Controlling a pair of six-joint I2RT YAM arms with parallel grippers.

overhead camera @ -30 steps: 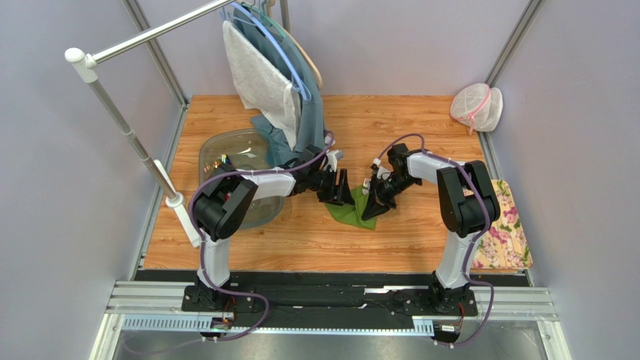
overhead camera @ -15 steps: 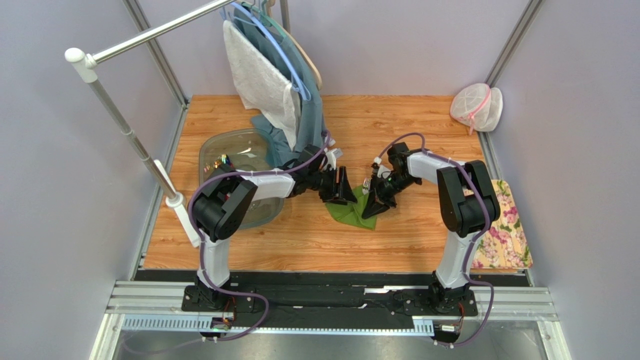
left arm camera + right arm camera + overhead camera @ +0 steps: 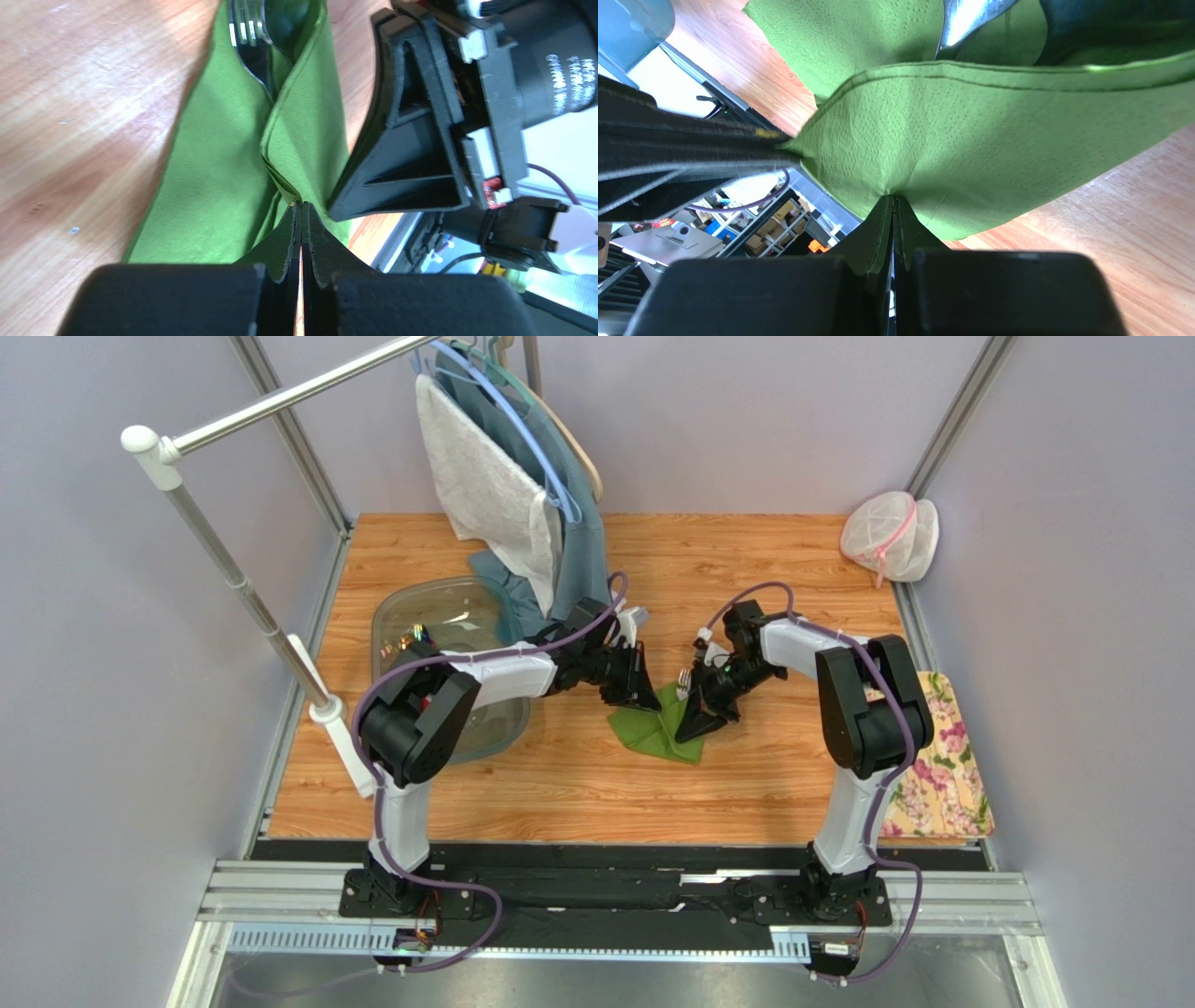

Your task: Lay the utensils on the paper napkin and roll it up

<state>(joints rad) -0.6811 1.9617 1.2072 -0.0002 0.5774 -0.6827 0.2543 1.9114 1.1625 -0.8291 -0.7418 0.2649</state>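
The green paper napkin (image 3: 648,732) lies near the middle of the wooden table (image 3: 786,784), between the two arms, with a fork (image 3: 251,31) seen inside its folds. A second shiny utensil (image 3: 966,21) is glimpsed but cannot be identified. One fold is pinched in the closed left tool (image 3: 301,217), and the same fold is pinched in the closed right tool (image 3: 892,206). The utensils appear placed and one side drawn partly over them, while a tight roll is judged not yet made.
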